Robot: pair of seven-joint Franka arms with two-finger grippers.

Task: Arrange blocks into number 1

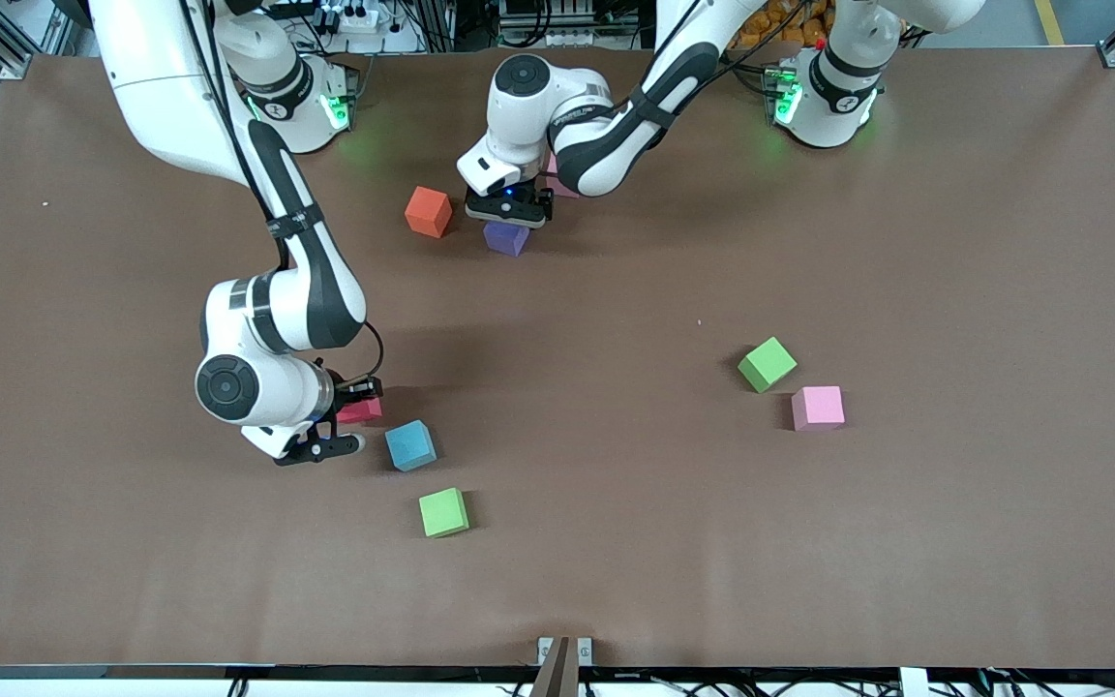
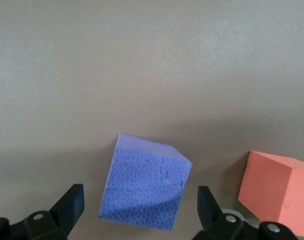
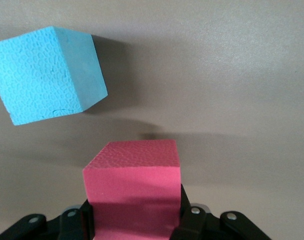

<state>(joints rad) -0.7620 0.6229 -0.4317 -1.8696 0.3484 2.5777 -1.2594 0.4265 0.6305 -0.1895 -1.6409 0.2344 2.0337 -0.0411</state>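
My left gripper (image 1: 509, 211) hangs open over a purple block (image 1: 506, 240) that lies on the table near the robots' bases. In the left wrist view its fingers (image 2: 72, 204) stand on either side of the purple block (image 2: 144, 180), clear of its faces. An orange block (image 1: 429, 211) lies beside the purple one, and the orange block (image 2: 274, 192) also shows in the left wrist view. My right gripper (image 1: 352, 423) is shut on a red block (image 1: 364, 409), low over the table. In the right wrist view my right gripper (image 3: 133, 222) clamps the red block (image 3: 134, 180), with a blue block (image 3: 47, 75) close by.
The blue block (image 1: 410, 445) and a green block (image 1: 444, 512) lie beside my right gripper, the green one nearer the front camera. Another green block (image 1: 768, 364) and a pink block (image 1: 818, 408) sit toward the left arm's end. A pink block (image 1: 560, 184) peeks out under the left arm.
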